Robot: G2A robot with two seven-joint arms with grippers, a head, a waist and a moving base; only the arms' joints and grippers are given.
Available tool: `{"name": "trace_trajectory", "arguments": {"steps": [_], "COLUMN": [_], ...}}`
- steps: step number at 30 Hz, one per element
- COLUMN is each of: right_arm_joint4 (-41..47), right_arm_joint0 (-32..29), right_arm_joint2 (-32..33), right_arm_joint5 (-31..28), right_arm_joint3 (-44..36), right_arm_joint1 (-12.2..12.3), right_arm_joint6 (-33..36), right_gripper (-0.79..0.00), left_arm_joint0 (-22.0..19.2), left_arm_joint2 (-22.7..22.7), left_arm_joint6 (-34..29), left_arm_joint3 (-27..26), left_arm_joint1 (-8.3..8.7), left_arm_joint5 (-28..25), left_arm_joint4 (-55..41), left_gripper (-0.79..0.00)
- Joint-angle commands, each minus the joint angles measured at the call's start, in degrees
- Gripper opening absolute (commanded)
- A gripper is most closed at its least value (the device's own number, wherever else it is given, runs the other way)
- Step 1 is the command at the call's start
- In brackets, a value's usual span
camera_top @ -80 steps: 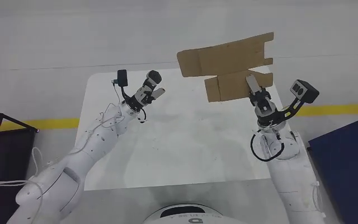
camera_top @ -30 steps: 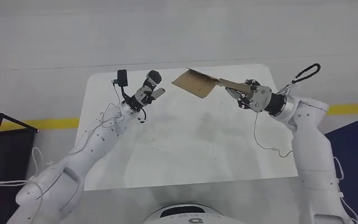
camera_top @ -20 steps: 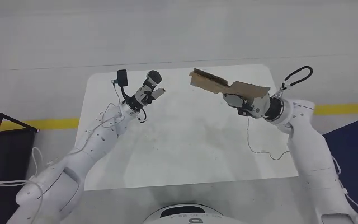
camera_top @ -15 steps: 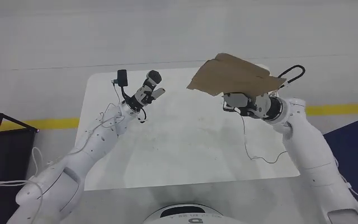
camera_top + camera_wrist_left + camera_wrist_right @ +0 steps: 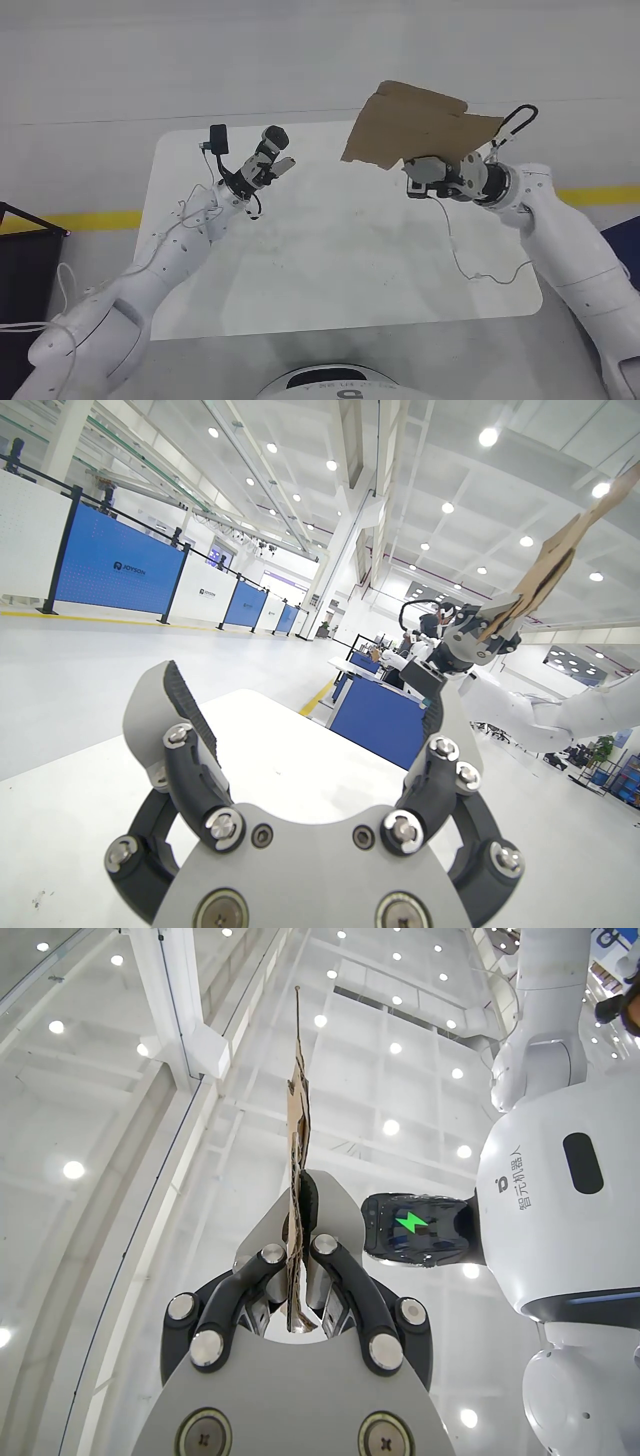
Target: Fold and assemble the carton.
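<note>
My right gripper [image 5: 300, 1200] is pinched shut on the carton [image 5: 420, 125], biting one edge of the board between its pads. The carton hangs in the air above the far right part of the table [image 5: 330, 260], touching nothing but my fingers. From my right wrist I see it edge-on, a thin layered strip of cardboard rising straight out of the jaws. From above it reads as one broad brown sheet with notched flaps along one side.

My left gripper [image 5: 305, 695] is spread wide and holds nothing. It sits over the far left part of the table, well apart from the carton and pointed roughly towards it.

As I judge it, the work has barely begun. The blank is picked up and presented (that much is done), but it is still flat: no wall stands up, no flap is tucked, no box shape shows anywhere. What remains is nearly everything. I must bring my empty left hand to the board, open it into a tube, then fold and lock the flaps.
</note>
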Motion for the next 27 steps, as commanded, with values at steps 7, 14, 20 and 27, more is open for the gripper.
{"name": "trace_trajectory", "arguments": {"steps": [7, 14, 20, 27], "right_arm_joint4": [-0.73, -1.13, -2.9, -8.2], "right_arm_joint0": [1.53, 1.85, 1.8, 1.7], "right_arm_joint2": [-0.48, 0.08, 0.95, 2.44], "right_arm_joint5": [0.0, 0.0, 0.0, -8.61], "right_arm_joint3": [2.74, 3.93, 4.63, 4.8], "right_arm_joint1": [0.98, 1.18, 1.02, 0.51], "right_arm_joint6": [0.0, 0.0, 0.0, -6.86], "right_gripper": [-0.785, -0.785, -0.785, -0.785], "left_arm_joint0": [0.0, 0.0, 0.0, 0.0], "left_arm_joint2": [0.0, 0.0, 0.0, 0.0], "left_arm_joint6": [0.0, 0.0, 0.0, 0.0], "left_arm_joint3": [0.0, 0.0, 0.0, 0.0], "left_arm_joint1": [0.0, 0.0, 0.0, 0.0], "left_arm_joint5": [0.0, 0.0, 0.0, 0.0], "left_arm_joint4": [0.0, 0.0, 0.0, 0.0], "left_gripper": [0.0, 0.0, 0.0, 0.0]}}
